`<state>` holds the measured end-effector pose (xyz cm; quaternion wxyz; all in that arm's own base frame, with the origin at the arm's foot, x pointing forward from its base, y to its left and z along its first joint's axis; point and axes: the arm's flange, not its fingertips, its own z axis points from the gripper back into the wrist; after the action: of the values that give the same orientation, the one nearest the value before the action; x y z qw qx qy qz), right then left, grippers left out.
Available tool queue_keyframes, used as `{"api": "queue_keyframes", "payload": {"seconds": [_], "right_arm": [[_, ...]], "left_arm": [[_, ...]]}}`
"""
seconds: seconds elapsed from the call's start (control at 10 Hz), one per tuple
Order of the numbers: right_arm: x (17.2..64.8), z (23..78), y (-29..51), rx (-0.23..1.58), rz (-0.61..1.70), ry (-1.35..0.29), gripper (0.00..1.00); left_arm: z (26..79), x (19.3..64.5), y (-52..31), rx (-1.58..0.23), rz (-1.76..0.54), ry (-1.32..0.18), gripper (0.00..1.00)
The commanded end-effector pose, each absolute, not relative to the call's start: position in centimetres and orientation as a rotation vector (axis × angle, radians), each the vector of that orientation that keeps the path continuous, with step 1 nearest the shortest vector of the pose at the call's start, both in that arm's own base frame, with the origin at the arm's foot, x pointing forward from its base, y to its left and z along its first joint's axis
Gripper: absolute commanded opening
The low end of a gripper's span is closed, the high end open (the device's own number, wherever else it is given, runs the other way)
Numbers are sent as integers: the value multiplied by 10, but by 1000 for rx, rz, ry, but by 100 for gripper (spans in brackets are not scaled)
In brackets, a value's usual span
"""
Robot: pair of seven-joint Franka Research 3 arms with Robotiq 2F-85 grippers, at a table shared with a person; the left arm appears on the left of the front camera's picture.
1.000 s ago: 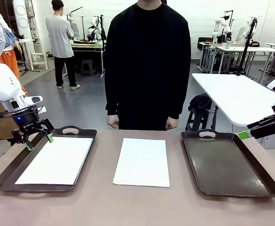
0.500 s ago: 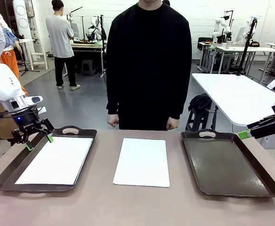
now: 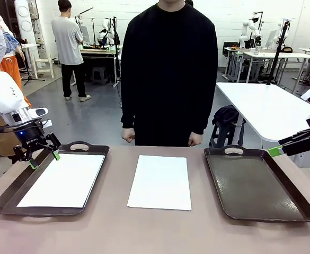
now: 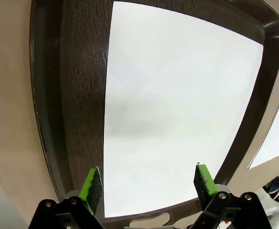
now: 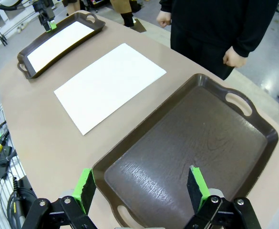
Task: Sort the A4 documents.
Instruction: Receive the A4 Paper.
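Note:
One A4 document (image 3: 160,181) lies flat on the bare table between the two trays. Another white sheet (image 3: 63,179) rests inside the dark brown left tray (image 3: 17,185). My left gripper (image 3: 43,160) hovers open over that tray's far left corner; in the left wrist view its green pads straddle the sheet (image 4: 177,109) from above, and the gripper (image 4: 148,183) holds nothing. My right gripper (image 3: 275,151) hangs open beside the right tray (image 3: 255,182), which holds no paper. The right wrist view looks down past the open right gripper (image 5: 141,186) onto that tray (image 5: 191,143) and the middle sheet (image 5: 108,83).
A person in a black top stands at the far edge of the table, both fists (image 3: 127,136) hanging close to it. A white table (image 3: 266,106) stands behind on the right. Bare tabletop runs along the near edge.

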<state>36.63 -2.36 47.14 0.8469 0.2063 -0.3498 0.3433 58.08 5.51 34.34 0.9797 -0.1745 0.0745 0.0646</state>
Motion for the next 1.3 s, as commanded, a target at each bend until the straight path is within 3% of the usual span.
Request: {"api": "queue_keyframes", "payload": {"seconds": [0.0,0.2,0.4,0.6,1.2], "right_arm": [[370,469,-24,453,735,-750,100],[370,469,-24,453,735,-750,100],[370,469,-24,453,735,-750,100],[370,469,-24,453,735,-750,100],[370,469,-24,453,735,-750,100]], "left_arm": [[343,581,55,-351,130,150,100],[411,583,4,-237,-60,-82,100],[438,565,-4,-185,-64,-233,100],[459,528,-5,-264,-133,-338,100],[507,460,-30,-448,-698,-560,100]]}}
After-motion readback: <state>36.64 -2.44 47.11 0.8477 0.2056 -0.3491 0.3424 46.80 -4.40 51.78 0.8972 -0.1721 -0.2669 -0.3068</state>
